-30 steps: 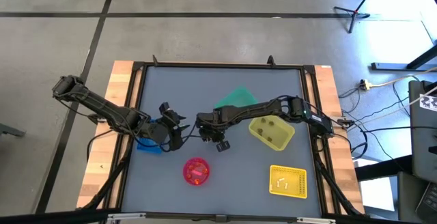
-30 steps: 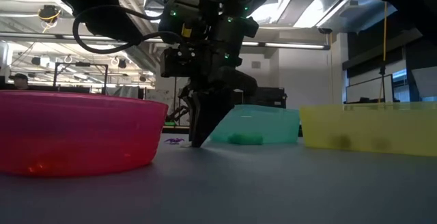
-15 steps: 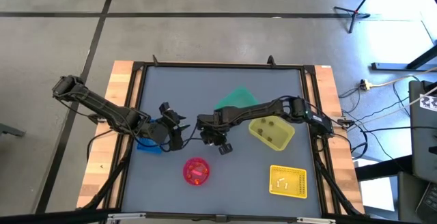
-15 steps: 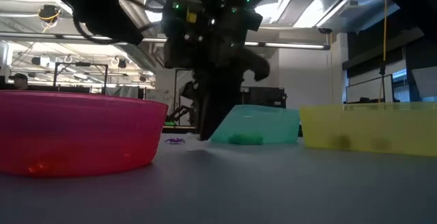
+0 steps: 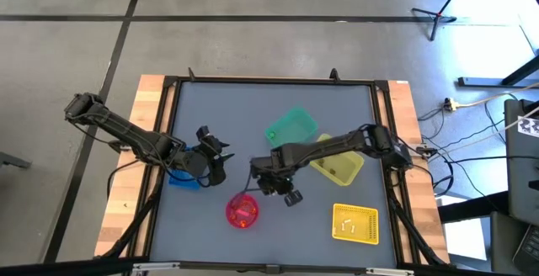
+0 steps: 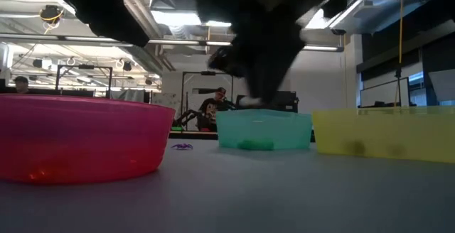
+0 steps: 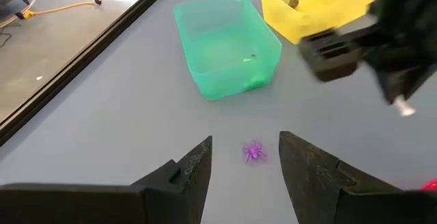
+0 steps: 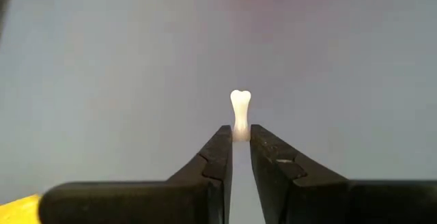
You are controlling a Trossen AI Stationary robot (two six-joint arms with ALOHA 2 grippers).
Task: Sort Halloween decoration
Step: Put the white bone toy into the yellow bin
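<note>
My right gripper [image 8: 240, 136] is shut on a tiny white bone-shaped trinket [image 8: 240, 111]. In the high view it [image 5: 261, 183] hangs above the table just beyond the pink bowl [image 5: 242, 211]. My left gripper [image 7: 246, 141] stands open at the table's left [image 5: 221, 171], tilted down. A purple spider trinket [image 7: 254, 151] lies on the table just ahead of the gap between its fingers, untouched; the low view also shows the spider [image 6: 183, 146]. My right gripper pinches the white trinket's lower end [image 8: 240, 132] between its two fingertips. Most of the trinket sticks out past the fingertips, along their line. The fingers come steeply from above, and the trinket is lifted clear of the table.
A green bin [image 5: 291, 130] with green bits stands at the middle far side, and a yellow bin [image 5: 340, 167] lies partly under the right arm. A second yellow bin [image 5: 355, 223] sits near right. A blue bin [image 5: 184, 177] lies under the left arm.
My right gripper has risen off the table's middle and swung toward the near edge, up to the pink bowl, staying shut. The green bin that the arm covered now shows almost in full.
</note>
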